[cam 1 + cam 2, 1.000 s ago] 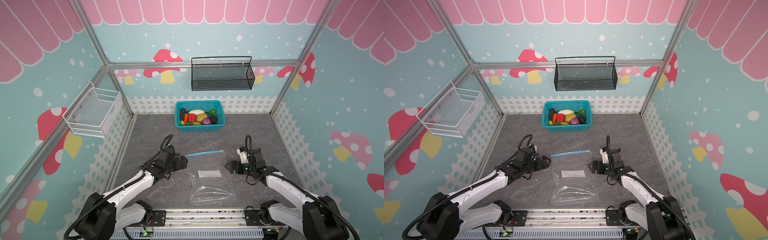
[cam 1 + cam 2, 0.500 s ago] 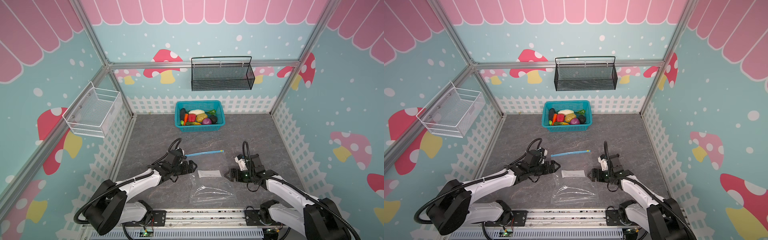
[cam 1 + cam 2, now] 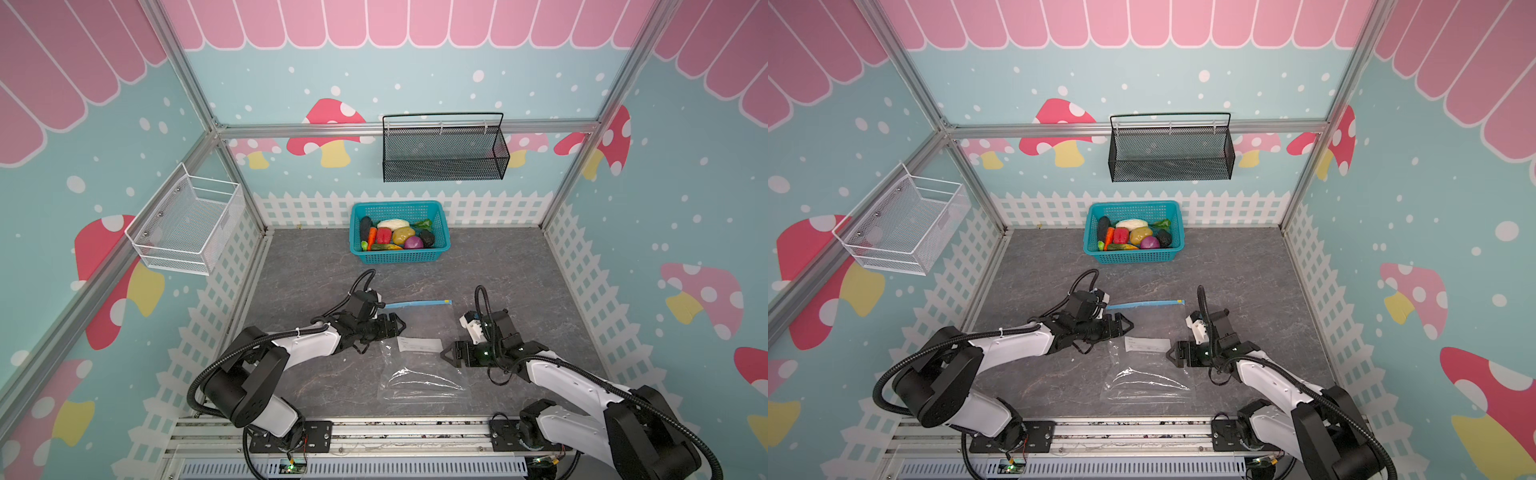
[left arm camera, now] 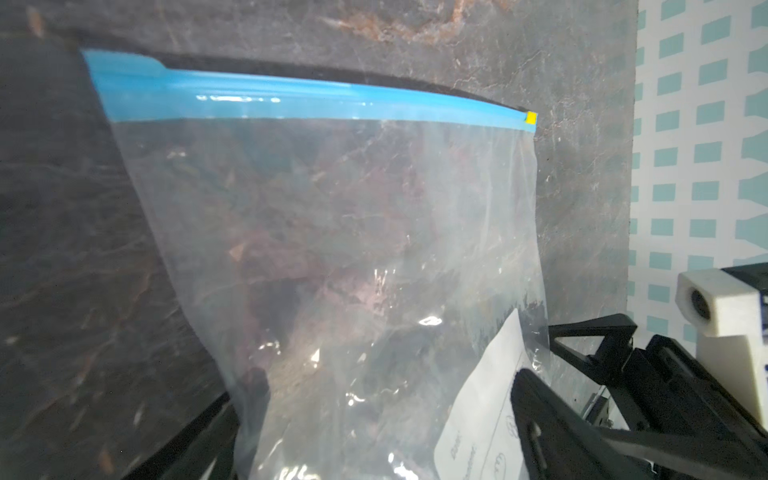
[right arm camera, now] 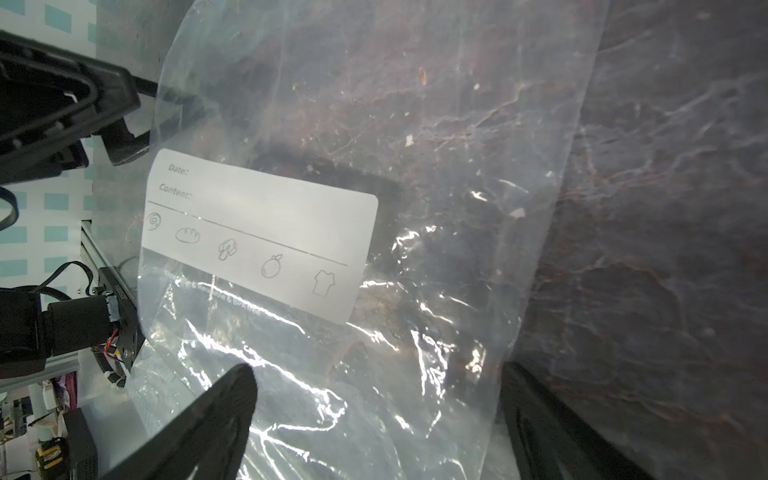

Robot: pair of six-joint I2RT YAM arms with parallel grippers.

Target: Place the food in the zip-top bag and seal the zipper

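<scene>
The zip-top bag [image 3: 419,374] lies flat on the gray table [image 3: 311,270], on the near side, in the middle. It is clear and crinkly, and it has a white label [image 3: 419,344] on it. The zipper [image 3: 415,304] is a thin blue strip along the far edge of the bag. A small yellow slider [image 3: 448,300] sits at its right end.

The food [image 3: 395,235] is well apart from the bag. It sits in a teal basket [image 3: 399,257] at the far wall. I can see an orange carrot [image 3: 372,236], a yellow potato [image 3: 403,235], a purple onion [image 3: 413,243] and a white radish [image 3: 392,224] in there.

The left gripper [image 3: 397,325] reaches in from the left. It is low over the left side of the bag, a little nearer than the zipper. Its fingers [image 4: 540,415] are spread wide, and the clear plastic shows between them. They grip nothing.

The right gripper [image 3: 444,355] reaches in from the right. It is at the right edge of the bag, just beside the label. Its fingers [image 5: 232,395] are spread wide too and grip nothing. The two grippers point at each other across the bag.

I cannot tell if any finger touches the plastic.
</scene>
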